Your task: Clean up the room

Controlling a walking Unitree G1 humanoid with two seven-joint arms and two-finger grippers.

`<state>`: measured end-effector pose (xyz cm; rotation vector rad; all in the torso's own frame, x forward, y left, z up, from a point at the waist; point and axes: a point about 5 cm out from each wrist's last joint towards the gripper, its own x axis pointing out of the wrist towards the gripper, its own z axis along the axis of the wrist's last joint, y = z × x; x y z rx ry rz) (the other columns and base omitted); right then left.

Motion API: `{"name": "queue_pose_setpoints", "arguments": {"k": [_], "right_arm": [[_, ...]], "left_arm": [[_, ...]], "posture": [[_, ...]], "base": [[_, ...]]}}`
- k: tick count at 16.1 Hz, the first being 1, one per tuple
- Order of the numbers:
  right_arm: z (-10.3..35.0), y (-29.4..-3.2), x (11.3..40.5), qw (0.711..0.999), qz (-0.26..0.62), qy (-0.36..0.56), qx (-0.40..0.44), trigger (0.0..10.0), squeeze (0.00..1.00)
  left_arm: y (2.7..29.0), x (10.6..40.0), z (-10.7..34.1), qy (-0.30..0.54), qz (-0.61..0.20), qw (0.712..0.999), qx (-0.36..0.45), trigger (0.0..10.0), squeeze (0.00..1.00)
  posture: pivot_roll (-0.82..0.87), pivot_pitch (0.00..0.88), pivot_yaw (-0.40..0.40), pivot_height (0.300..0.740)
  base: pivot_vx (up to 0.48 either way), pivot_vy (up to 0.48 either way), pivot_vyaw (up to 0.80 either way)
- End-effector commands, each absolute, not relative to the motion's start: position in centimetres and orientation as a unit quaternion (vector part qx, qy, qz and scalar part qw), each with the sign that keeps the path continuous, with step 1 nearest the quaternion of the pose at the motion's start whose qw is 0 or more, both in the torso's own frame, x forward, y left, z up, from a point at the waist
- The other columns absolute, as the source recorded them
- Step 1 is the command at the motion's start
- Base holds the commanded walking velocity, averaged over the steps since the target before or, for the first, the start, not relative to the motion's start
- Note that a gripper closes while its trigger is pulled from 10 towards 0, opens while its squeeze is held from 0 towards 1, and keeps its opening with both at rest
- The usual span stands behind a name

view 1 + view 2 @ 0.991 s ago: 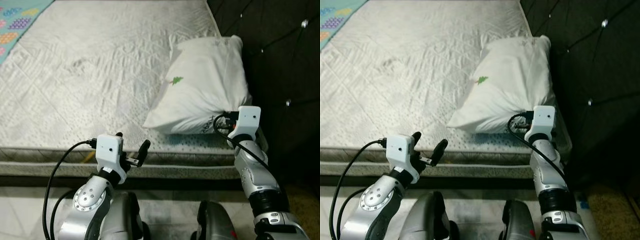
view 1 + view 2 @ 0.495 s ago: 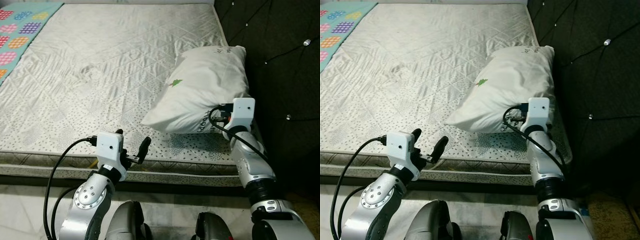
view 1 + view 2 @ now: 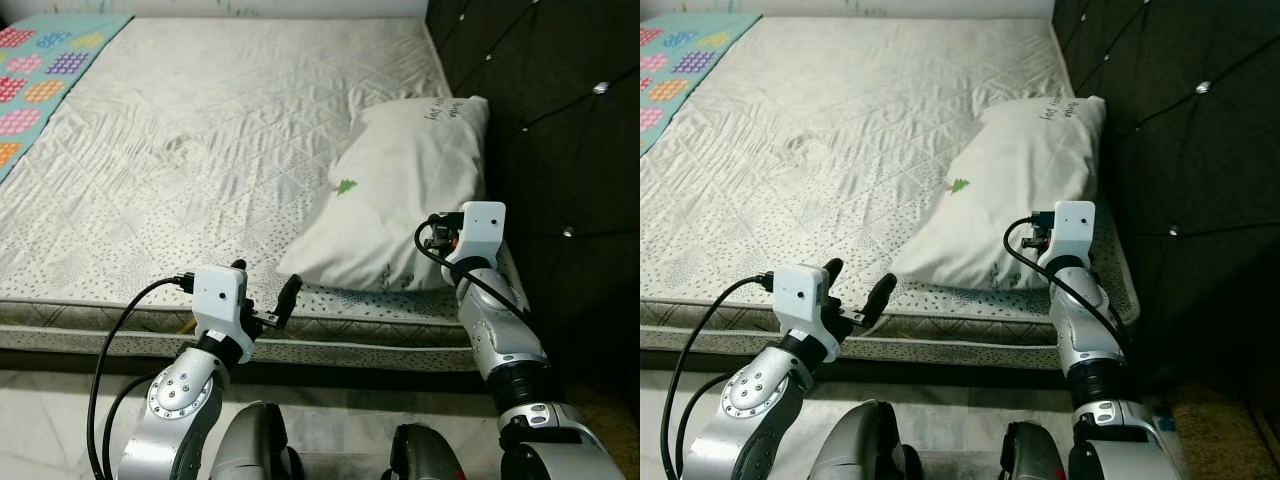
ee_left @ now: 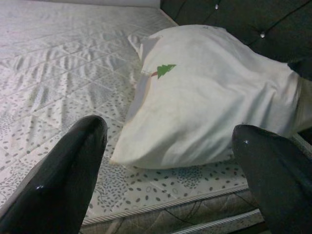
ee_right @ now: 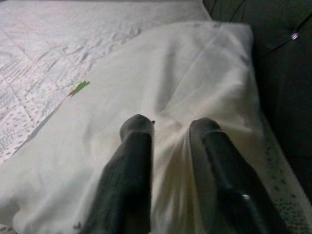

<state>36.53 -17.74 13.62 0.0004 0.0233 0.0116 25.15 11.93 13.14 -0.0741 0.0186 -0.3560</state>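
Even indoor light, eye views sharp, wrist views soft, dim headboard (image 3: pixel 560 120)

We're in a bedroom: a bed with a bare quilted mattress (image 3: pixel 220 150) takes up most of the scene, a white pillow (image 3: pixel 405 200) lying at its right edge against a dark tufted headboard (image 3: pixel 560 130) with shiny buttons. A colourful patterned blanket (image 3: pixel 40 90) lies at the far left corner, with pale tiled floor (image 3: pixel 60 420) below the near edge.
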Motion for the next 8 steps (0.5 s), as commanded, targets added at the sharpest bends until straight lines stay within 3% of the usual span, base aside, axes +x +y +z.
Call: {"name": "queue_pose_setpoints", "arguments": {"k": [1,8], "right_arm": [[14.8,-17.7,36.7,1.0,0.01,-0.018,-0.005,10.0,1.0],[12.8,-17.1,35.8,0.999,0.034,0.028,-0.013,10.0,1.0]], "left_arm": [[12.1,25.1,12.9,0.013,-0.172,0.985,-0.029,10.0,0.0],[12.0,25.1,12.9,0.014,-0.174,0.984,-0.03,10.0,0.0]], "posture": [[0.02,0.1,0.02,0.668],[0.01,0.105,0.027,0.668]], "base": [[0.0,0.0,0.0],[0.0,0.0,0.0]]}}
